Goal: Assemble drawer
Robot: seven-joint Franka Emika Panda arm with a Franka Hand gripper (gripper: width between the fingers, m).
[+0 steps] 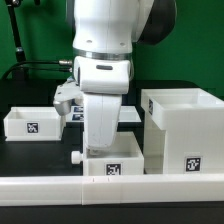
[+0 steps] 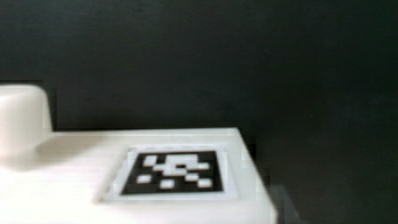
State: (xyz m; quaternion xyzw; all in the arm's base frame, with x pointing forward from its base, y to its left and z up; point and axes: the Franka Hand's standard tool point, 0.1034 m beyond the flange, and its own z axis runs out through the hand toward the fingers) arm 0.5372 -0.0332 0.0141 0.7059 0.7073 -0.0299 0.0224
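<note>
A small white tray (image 1: 113,166) with a tag on its front and a knob (image 1: 78,157) on the exterior view's left stands against the long rail. My gripper (image 1: 105,148) is lowered straight onto this tray, and its fingertips are hidden behind the hand and the tray wall. In the wrist view the tray's tagged face (image 2: 175,172) fills the frame's lower left very close up, with the knob (image 2: 18,120) beside it. A second small tray (image 1: 30,122) sits at the exterior view's left. The big boxy housing (image 1: 185,135) stands at the exterior view's right, open at the top.
The long low white rail (image 1: 60,187) runs along the front of the black table. Behind the arm lies the marker board (image 1: 68,108). A black cable runs across the back left, in front of a green backdrop.
</note>
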